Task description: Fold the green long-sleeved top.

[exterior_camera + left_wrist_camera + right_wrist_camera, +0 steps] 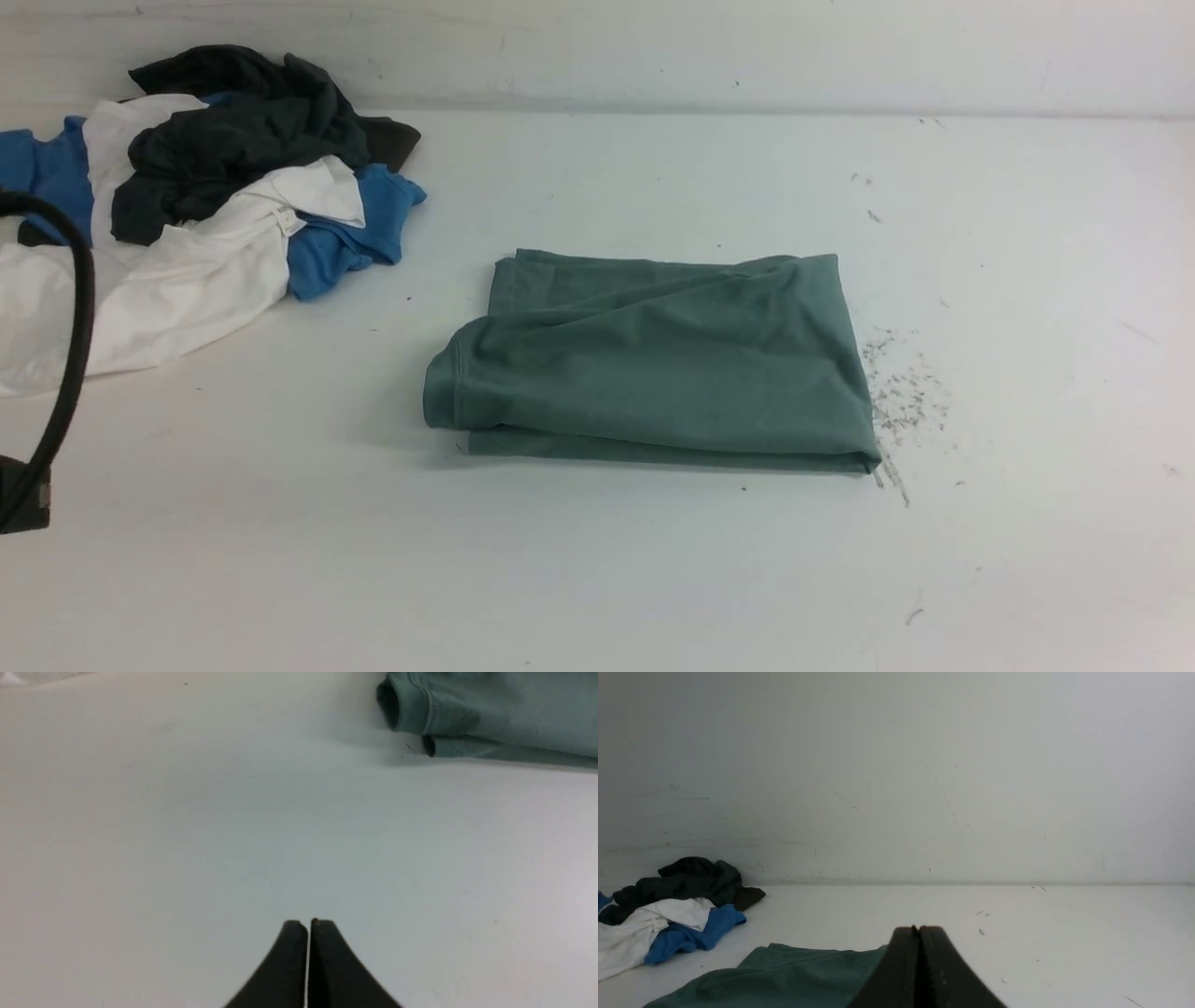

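Green top (653,364) lies folded into a thick rectangle near the middle of the white surface (597,579), its hemmed edge rolled at the robot's left side and its layers stacked flat. Nearest the cameras, the left gripper (308,926) hangs over bare surface with its jaws clenched on nothing, the folded top's corner well apart from it. The right gripper (920,931) also has its jaws pressed together and empty, with the top's edge just past them in that view. A black cable (70,308) loops at the front view's left edge. Dark scuff marks (901,392) speckle the surface just right of the top. Farther back on the left sits a heap of clothes (205,205), dark, white and blue, against the wall (747,47).
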